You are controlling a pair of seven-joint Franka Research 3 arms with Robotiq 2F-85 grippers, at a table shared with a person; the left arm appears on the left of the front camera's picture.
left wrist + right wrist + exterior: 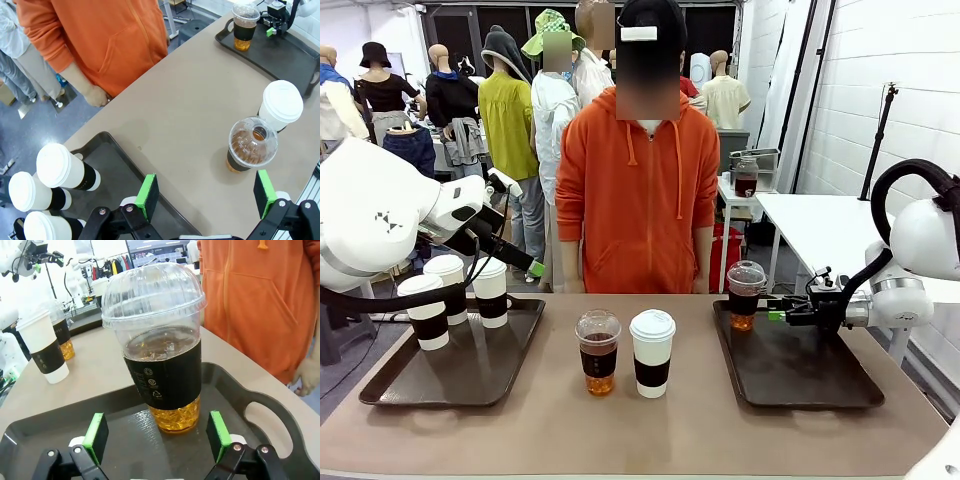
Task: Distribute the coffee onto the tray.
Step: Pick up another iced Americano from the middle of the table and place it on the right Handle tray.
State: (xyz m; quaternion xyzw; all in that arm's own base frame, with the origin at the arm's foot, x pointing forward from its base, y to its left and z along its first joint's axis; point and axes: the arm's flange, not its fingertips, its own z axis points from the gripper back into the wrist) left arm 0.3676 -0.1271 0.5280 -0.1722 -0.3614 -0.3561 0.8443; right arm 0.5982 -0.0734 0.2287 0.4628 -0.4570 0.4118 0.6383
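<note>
Right hand [775, 316] wide, just short of dome-lidded cup [745, 295] at far-left corner of right tray [820, 385]

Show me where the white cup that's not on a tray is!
In the front view, the white cup stands on the table, between the left tray and the right tray, with a clear cup just to its left.
</note>
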